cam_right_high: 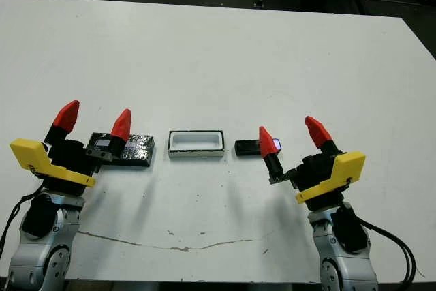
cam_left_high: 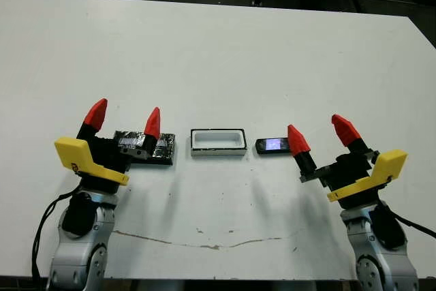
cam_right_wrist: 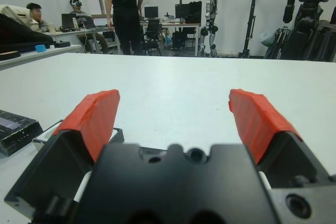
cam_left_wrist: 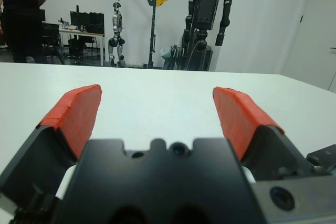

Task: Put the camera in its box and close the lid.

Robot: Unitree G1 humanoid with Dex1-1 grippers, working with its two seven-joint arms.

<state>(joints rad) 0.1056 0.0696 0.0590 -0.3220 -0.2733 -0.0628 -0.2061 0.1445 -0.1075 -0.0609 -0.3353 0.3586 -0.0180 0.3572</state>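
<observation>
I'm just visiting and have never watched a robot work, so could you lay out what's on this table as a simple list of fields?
table: white table, three small items in a row near the robot
box: white box, open and empty, in the middle
camera: camera with lit screen, flat on the table right of the box, apart from it
lid: glossy black lid, flat on the table left of the box
left gripper: left gripper open, holding nothing, above the lid
right gripper: right gripper open, holding nothing, just right of the camera
progress: camera not yet in box, lid off

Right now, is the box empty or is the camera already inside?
Empty. The box shows a bare white interior; the camera lies on the table beside it.
</observation>
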